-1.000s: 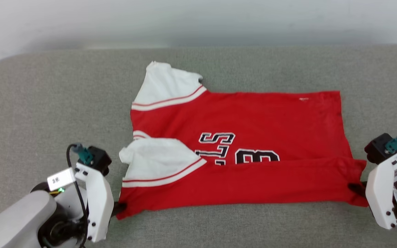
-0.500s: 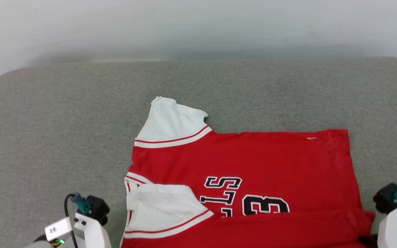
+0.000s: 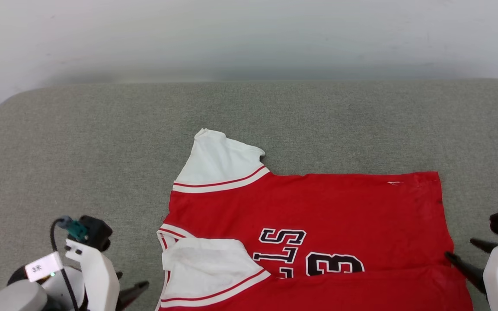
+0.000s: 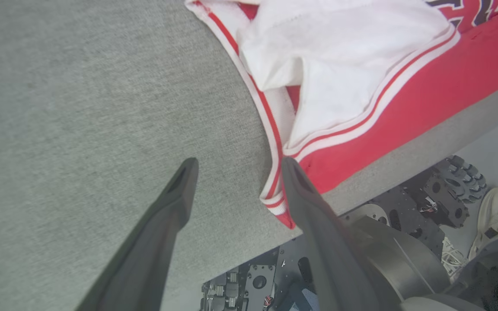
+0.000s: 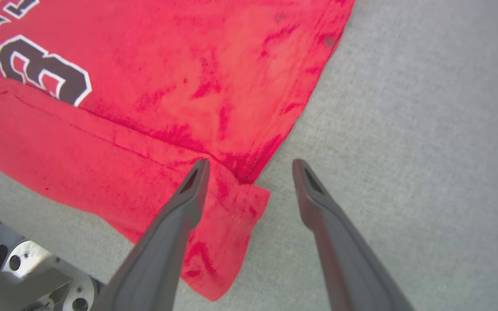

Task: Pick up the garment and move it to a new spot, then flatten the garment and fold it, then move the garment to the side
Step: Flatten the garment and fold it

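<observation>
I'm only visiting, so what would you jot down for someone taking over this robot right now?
Left gripper: jaws open, empty, at the garment's near sleeve-side corner.
Right gripper: jaws open, empty, over the near hem-side corner.
Garment: lying flat on the grey cushion, near edge folded up across the lettering.
Done: flattened, first fold laid.
Left: finish folding, then move it aside.

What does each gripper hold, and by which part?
Nothing. The left gripper and the right gripper stand open, each at a near corner of the garment, which lies on the grey cushion.
</observation>
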Motion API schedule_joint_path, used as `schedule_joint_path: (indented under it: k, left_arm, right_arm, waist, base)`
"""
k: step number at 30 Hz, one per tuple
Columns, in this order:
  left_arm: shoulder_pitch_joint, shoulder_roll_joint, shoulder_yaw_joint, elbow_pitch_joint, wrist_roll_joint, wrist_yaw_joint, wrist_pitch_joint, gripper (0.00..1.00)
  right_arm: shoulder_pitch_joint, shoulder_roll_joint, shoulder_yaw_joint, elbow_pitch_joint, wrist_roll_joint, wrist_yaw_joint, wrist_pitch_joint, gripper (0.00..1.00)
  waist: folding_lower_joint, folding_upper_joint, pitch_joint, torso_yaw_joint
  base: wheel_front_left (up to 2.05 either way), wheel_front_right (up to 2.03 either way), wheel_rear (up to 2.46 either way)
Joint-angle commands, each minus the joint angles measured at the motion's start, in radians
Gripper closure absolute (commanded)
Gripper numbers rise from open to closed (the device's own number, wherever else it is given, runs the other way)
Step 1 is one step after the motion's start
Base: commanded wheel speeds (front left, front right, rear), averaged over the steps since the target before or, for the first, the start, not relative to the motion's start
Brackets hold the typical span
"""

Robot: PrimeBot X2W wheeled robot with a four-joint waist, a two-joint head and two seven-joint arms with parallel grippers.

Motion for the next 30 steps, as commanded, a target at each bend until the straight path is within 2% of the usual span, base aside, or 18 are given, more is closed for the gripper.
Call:
schedule_joint_path:
  k: [1,5,6,11,15,21,30]
  left_arm:
    - [-0.021,0.017,0.021,-0.020,0.000,0.010,-0.015,0.00]
    - [-0.071,0.046,0.080,-0.054,0.034,0.032,-0.076,0.00]
    - [-0.128,0.039,0.118,-0.044,0.093,0.054,-0.137,0.00]
    - [-0.245,-0.013,0.149,0.019,0.160,0.058,-0.188,0.00]
    - [-0.356,-0.066,0.146,0.074,0.196,0.045,-0.158,0.00]
    - [-0.543,-0.118,0.134,0.168,0.201,0.007,-0.021,0.00]
    - [-0.783,-0.158,0.094,0.310,0.155,-0.043,0.304,0.00]
  right_arm:
    - [-0.005,0.019,-0.031,-0.011,-0.029,0.000,-0.034,0.00]
    - [-0.012,0.090,-0.174,-0.033,-0.130,0.000,-0.152,0.00]
    - [-0.004,0.176,-0.280,-0.057,-0.218,0.000,-0.234,0.00]
    - [0.023,0.334,-0.435,-0.128,-0.384,0.000,-0.356,0.00]
    - [0.058,0.455,-0.522,-0.202,-0.496,0.000,-0.421,0.00]
    - [0.105,0.585,-0.550,-0.302,-0.584,0.000,-0.471,0.00]
    - [0.060,0.628,-0.530,-0.335,-0.610,0.000,-0.515,0.00]
  waist:
    - [0.0000,0.0000,-0.006,0.001]
    - [0.0000,0.0000,-0.004,-0.002]
    - [0.0000,0.0000,0.011,-0.010]
    - [0.0000,0.0000,0.054,-0.032]
    - [0.0000,0.0000,0.104,-0.056]
    - [0.0000,0.0000,0.202,-0.102]
    - [0.0000,0.0000,0.345,-0.168]
  base:
    - [0.00,0.00,0.00]
    - [0.00,0.00,0.00]
    - [0.00,0.00,0.00]
    - [0.00,0.00,0.00]
    - [0.00,0.00,0.00]
    - [0.00,0.00,0.00]
    - [0.00,0.00,0.00]
